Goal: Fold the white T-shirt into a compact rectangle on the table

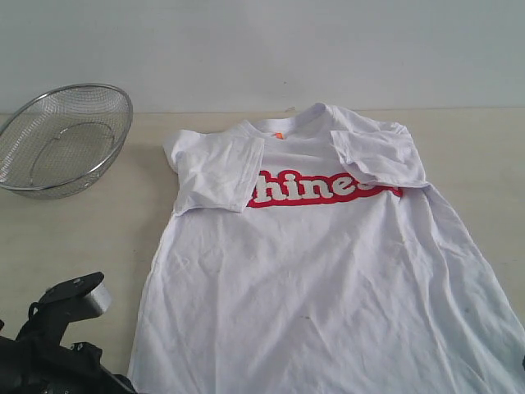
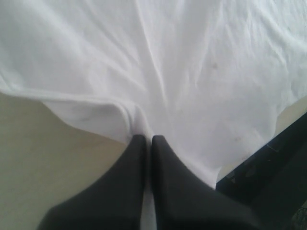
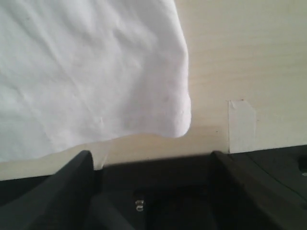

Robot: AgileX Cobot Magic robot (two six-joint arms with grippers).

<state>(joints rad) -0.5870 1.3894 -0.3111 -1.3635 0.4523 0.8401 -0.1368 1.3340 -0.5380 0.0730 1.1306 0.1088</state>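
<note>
The white T-shirt [image 1: 328, 279] is lying flat, chest up, on the worktop [image 1: 82, 238], with both sleeves folded inward over the lettering. The left claw [image 2: 147, 139] is pinching its edge, fingers pressed together and cloth puckering at the tips. The right claw [image 3: 149, 155] is standing wide apart, with a shirt corner lying just ahead of it.

Red-lettered white T-shirt [image 1: 328, 279], beige table [image 1: 82, 238]
</note>
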